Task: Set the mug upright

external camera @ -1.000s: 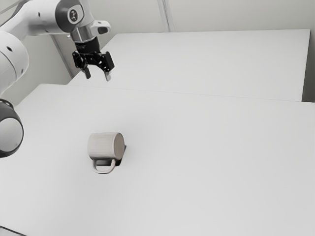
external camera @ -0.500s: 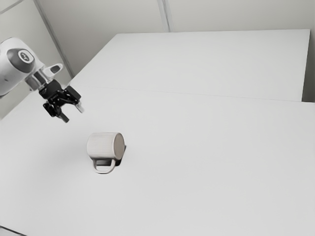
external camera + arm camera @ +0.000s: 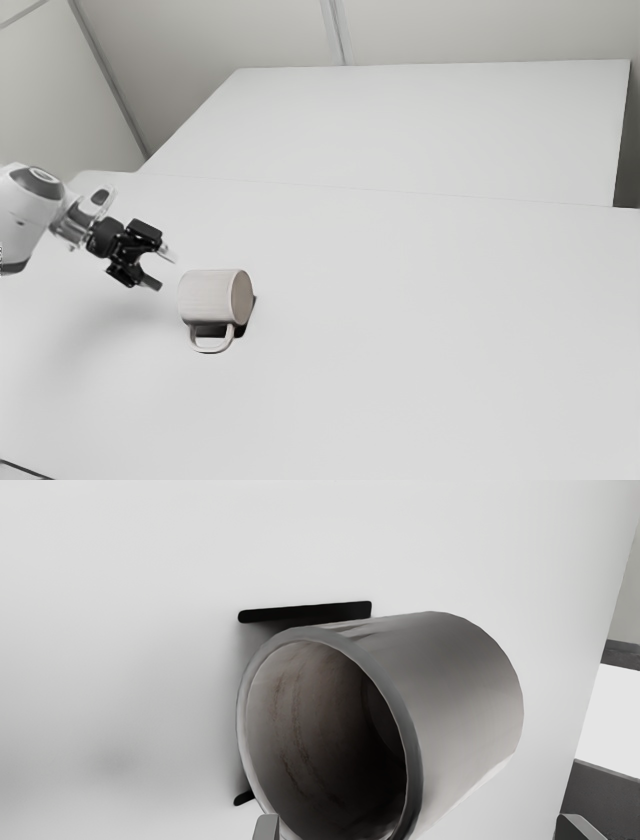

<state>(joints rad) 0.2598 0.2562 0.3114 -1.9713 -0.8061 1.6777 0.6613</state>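
Beige cyl. mug lying sideways on flat wht. table, twd. edge at ext. view's left | mouth facing blk. two-finger gripper | fingers standing apart

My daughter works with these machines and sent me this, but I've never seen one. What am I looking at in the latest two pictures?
You are looking at computer-made pictures of a robot arm at work. The exterior view is taken from beside the robot: the white arm comes in from that view's left and ends in a black gripper, which works like a two-fingered hand. On the pale table a light-coloured mug lies on its side, its handle toward that camera. The wrist view comes from a camera on the arm's hand, so you look into the mug's open mouth, with the gripper's own fingertips at the bottom edge. The fingers stand apart and nothing is held. The job is to set the mug upright.
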